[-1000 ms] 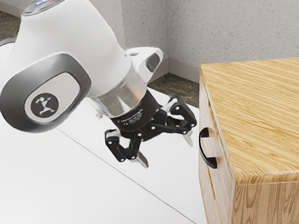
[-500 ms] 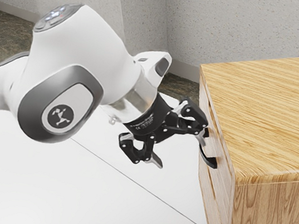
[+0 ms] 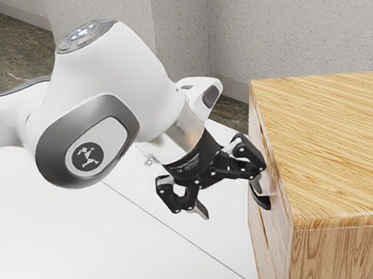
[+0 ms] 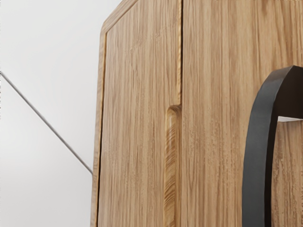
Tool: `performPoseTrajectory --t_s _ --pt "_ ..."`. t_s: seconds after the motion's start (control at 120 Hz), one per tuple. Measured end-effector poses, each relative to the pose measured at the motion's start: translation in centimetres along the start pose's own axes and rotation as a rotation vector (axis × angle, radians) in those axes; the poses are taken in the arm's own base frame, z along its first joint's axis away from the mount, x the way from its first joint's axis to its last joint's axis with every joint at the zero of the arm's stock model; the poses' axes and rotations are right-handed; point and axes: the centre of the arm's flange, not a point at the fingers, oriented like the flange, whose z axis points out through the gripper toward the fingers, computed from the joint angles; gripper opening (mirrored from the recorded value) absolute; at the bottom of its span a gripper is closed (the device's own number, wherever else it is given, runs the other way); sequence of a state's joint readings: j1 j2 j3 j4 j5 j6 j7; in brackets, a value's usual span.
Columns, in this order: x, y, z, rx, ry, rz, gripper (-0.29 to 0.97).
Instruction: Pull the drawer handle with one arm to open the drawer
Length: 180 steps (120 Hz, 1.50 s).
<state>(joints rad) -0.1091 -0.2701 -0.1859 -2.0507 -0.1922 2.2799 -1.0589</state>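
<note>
Exterior view: white Franka arm (image 3: 96, 133) comes in from the exterior view's left and reaches right toward the light oak-grain wooden cabinet (image 3: 339, 148). The black two-finger gripper (image 3: 230, 191) is right at the cabinet's front face, jaws spread wide and holding nothing. The upper finger (image 3: 254, 172) is at the top end of the black C-shaped drawer handle (image 3: 265, 202). It's touching or just beside it; can't tell which from this angle. The lower finger (image 3: 197, 208) hangs well clear of the front, over the white tabletop (image 3: 52, 239). The handle sits on the drawer front (image 3: 258, 224), near the cabinet's top edge, and the front looks flush with the cabinet body. There is open tabletop below and to the left of the gripper, crossed by a thin dark seam (image 3: 160, 221). A grey textured wall (image 3: 294, 29) and a speckled dark floor (image 3: 3, 49) are behind.

Wrist view: the camera is close to the wooden front. The handle (image 4: 258, 156) shows as a thick black arc standing off the wood. A narrow groove (image 4: 179, 52) in the wood runs down into a rounded slot (image 4: 171, 165) beside the handle. The cabinet's outer edge (image 4: 100, 123) has a rounded corner. Beyond that edge is bare tabletop (image 4: 42, 85), with the seam (image 4: 47, 124) running up to the edge.
</note>
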Motion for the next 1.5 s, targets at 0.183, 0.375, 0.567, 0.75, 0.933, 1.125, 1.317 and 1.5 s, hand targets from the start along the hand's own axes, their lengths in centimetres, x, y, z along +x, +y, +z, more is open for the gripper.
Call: performPoseTrajectory --t_s 0.183,0.375,0.567,0.75,0.933,1.125,1.317,1.5 --pt "0.1 -0.7 0.2 0.007 -0.007 -0.010 0.68" --pt "0.4 -1.8 -0.7 0.005 -0.002 -0.025 0.68" --pt "1.2 -3.3 -1.4 0.020 -0.002 -0.050 0.68" --pt "1.6 -4.7 -2.1 0.035 -0.004 -0.068 0.68" --pt "2.2 -6.2 -2.8 0.046 -0.005 -0.089 0.68" --pt "3.0 -7.9 -3.8 0.046 -0.002 -0.120 0.68" --pt "2.6 -9.2 -4.2 0.048 -0.007 -0.130 0.68" --pt "2.7 -10.9 -5.3 0.039 -0.001 -0.148 0.68"
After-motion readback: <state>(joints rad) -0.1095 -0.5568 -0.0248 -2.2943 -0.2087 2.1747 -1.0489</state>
